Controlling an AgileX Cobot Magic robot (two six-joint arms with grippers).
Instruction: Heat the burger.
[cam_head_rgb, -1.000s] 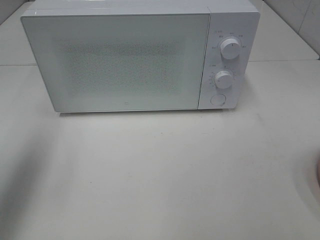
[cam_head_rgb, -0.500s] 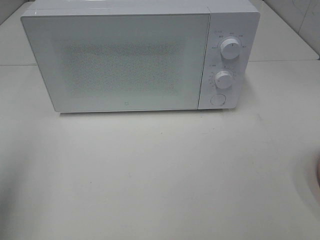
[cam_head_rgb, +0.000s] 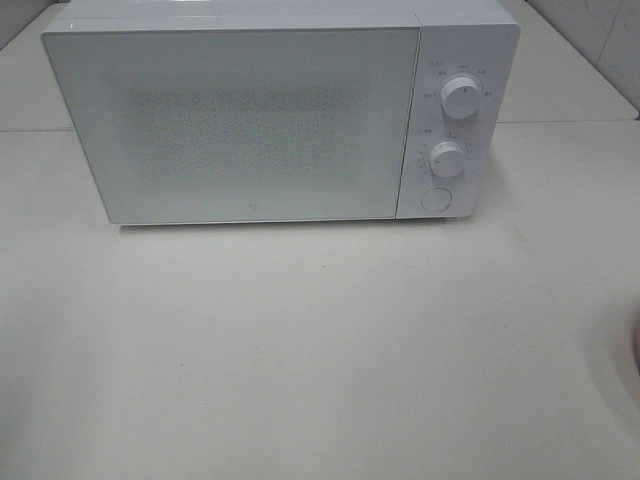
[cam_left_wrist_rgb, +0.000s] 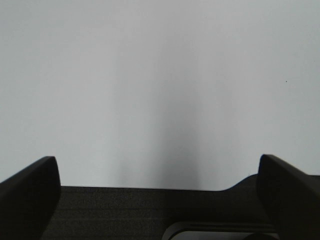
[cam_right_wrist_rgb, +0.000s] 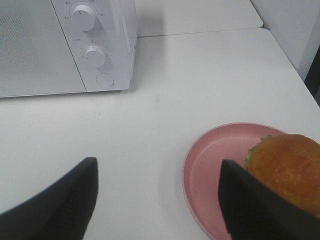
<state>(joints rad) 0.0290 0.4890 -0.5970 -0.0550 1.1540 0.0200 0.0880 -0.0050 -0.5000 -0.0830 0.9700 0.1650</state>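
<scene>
Two grippers: both seen only through their own wrist views; neither shows in the high view.
Right gripper (cam_right_wrist_rgb: 157, 200): jaws spread apart, nothing between them, hovering partly over table, partly over the pink plate's rim.
Burger (cam_right_wrist_rgb: 287, 167): just beyond and outboard of the right gripper's one finger (cam_right_wrist_rgb: 250, 205), partly hidden behind it; sits toward the far-from-microwave side of the pink plate (cam_right_wrist_rgb: 210, 165).
Burger shape: round dome, no long axis to be matched; lettuce frill seen at the bun edge.
Key relation: burger lies off to the gripper's side, not between the fingers; a sideways shift is judged necessary before any grasp.
Nearer arm: right, clearly.
Left gripper (cam_left_wrist_rgb: 157, 200): jaws at full spread, empty, only blank white surface ahead of it; burger not seen there.
Microwave (cam_head_rgb: 240, 120): door shut; ahead of the right gripper, well apart from the plate.
View difference: high view shows microwave whole, burger missed, only a pink sliver at the frame edge; right wrist view alone shows burger.
</scene>
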